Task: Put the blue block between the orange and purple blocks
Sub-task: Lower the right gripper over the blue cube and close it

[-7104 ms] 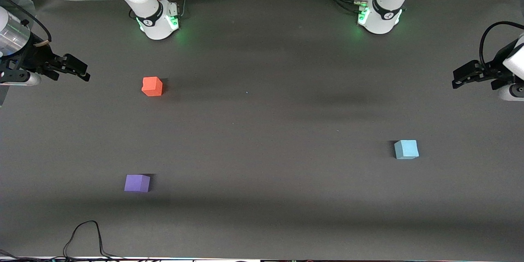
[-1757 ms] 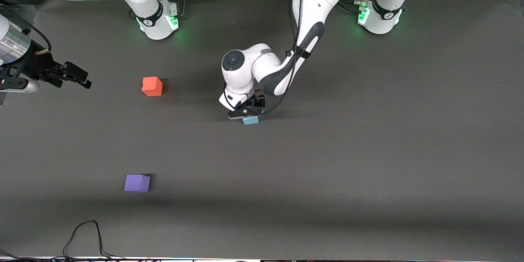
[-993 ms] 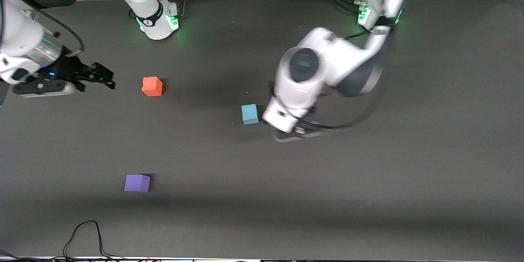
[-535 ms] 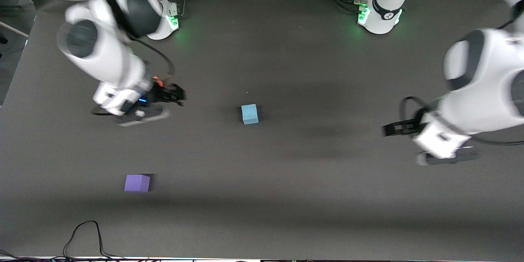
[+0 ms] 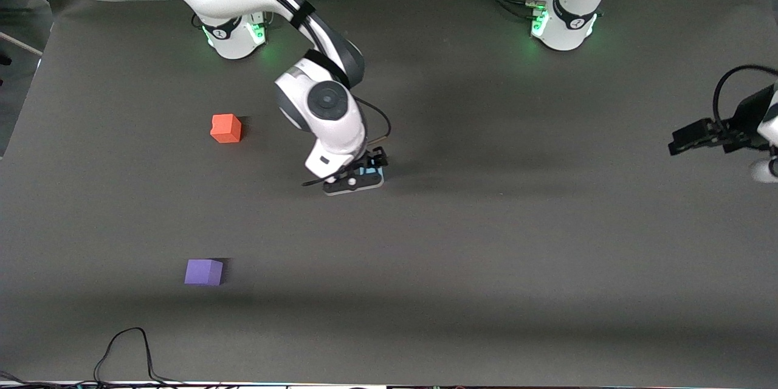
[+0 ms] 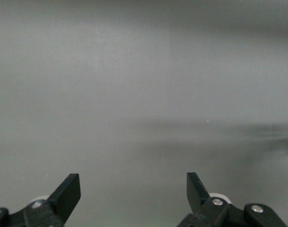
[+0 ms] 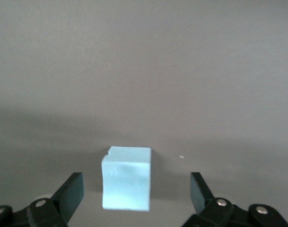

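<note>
Over the blue block (image 7: 126, 178) at mid-table, my right gripper (image 7: 134, 191) is spread wide: centre, descend, then close squarely. My left gripper (image 6: 133, 189) waits spread, empty.

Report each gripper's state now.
Left gripper: open, empty, waiting at its table end.
Right gripper: open, astride the blue block, not gripping.

Front view: I look down from high across the desk (image 5: 486, 267) toward both bases.
Right wrist view: close, past my right hand (image 7: 137, 198) to the blue block (image 7: 126, 178), shared with front (image 5: 366, 170).
Left wrist view: bare desk only.
</note>
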Available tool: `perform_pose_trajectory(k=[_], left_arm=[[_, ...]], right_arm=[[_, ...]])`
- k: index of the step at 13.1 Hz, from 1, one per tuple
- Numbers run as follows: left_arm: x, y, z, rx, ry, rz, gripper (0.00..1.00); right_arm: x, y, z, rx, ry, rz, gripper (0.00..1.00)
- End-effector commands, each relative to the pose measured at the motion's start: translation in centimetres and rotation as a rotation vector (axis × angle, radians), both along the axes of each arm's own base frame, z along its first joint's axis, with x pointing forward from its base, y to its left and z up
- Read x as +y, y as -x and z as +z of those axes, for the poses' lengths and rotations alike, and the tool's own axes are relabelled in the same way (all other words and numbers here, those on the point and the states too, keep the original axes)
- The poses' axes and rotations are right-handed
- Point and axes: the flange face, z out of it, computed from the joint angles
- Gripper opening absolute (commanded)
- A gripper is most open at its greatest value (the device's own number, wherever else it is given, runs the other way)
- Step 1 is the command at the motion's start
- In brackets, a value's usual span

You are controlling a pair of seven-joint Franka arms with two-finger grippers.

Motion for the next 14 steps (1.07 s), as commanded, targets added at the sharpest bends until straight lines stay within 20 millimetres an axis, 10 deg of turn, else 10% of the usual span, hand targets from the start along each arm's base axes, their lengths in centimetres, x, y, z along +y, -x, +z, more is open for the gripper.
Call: perform_pose_trajectory(k=[1,7,10,14], left_arm=[[0.1,2.5,1.8,-0.027,-0.046,-0.023,1.0],[-1.7,3.7,3.3,-0.031,-0.046,-0.049,1.0],[-1.2,3.8,3.4,-0.02,-0.048,-0.054,1.0],[-0.9,4.0,3.6,-0.022,-0.047,-0.089,1.0]], right_arm=[[-0.5,1.7,-3.1,-0.032,-0.046,-0.031,1.0],[0.0,3.8,-8.2,-0.032,-0.01,-0.089,0.95],[-0.1,3.8,-8.4,-0.029,-0.007,-0.091,0.43],[-1.9,2.2,-1.5,-0.025,0.03,-0.151,0.34]])
